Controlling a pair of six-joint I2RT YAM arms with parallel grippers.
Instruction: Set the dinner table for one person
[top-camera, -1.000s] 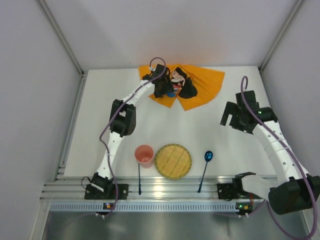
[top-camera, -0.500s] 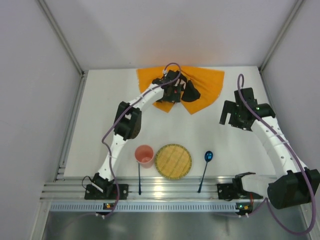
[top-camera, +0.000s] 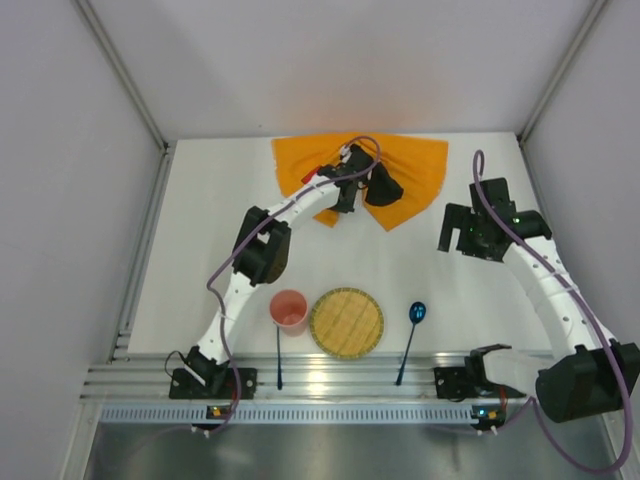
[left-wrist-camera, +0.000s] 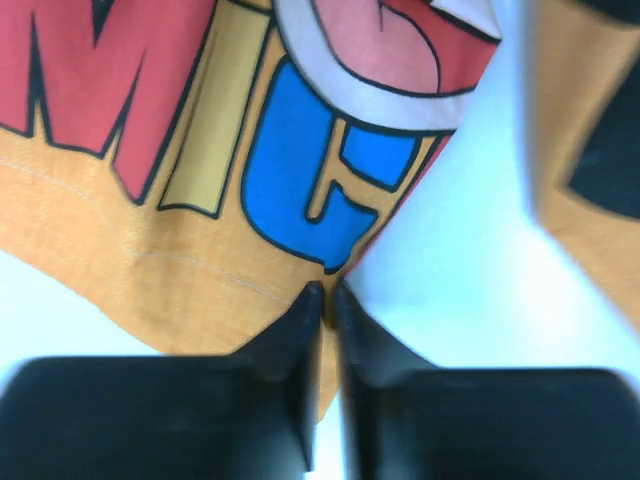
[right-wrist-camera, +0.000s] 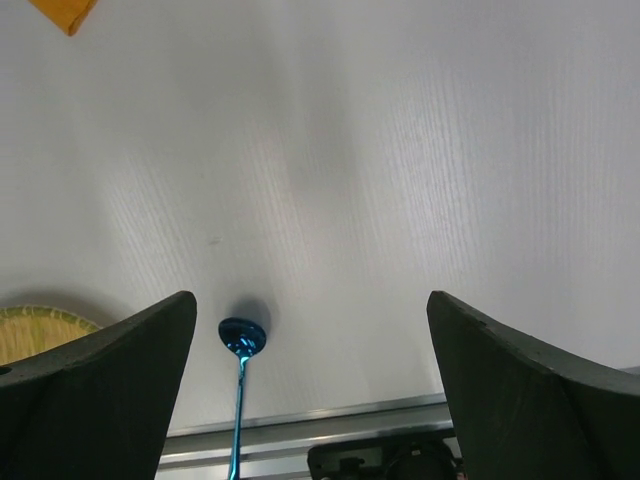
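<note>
The dinner table (top-camera: 200, 230) is the white tabletop. An orange cartoon-print placemat (top-camera: 410, 165) lies partly folded at its back centre. My left gripper (top-camera: 345, 200) sits low on the mat's front edge. In the left wrist view its jaws (left-wrist-camera: 328, 292) are pinched together with the orange hem (left-wrist-camera: 200, 290) between them, so it is shut on the cloth. My right gripper (top-camera: 452, 235) hovers over bare table at the right. It stands wide open and empty (right-wrist-camera: 310, 300), well apart from the blue spoon (right-wrist-camera: 243, 335).
Near the front edge stand a pink cup (top-camera: 289, 310), a round woven plate (top-camera: 346, 322), the blue spoon (top-camera: 415, 313) and a thin dark utensil (top-camera: 279, 358). The metal rail (top-camera: 330, 378) carries both arm bases. Grey walls close in the sides and back.
My left gripper has moved slightly toward the front of the placemat and its jaws have closed on the front hem. The cloth now lies flatter. The right arm has barely shifted.
</note>
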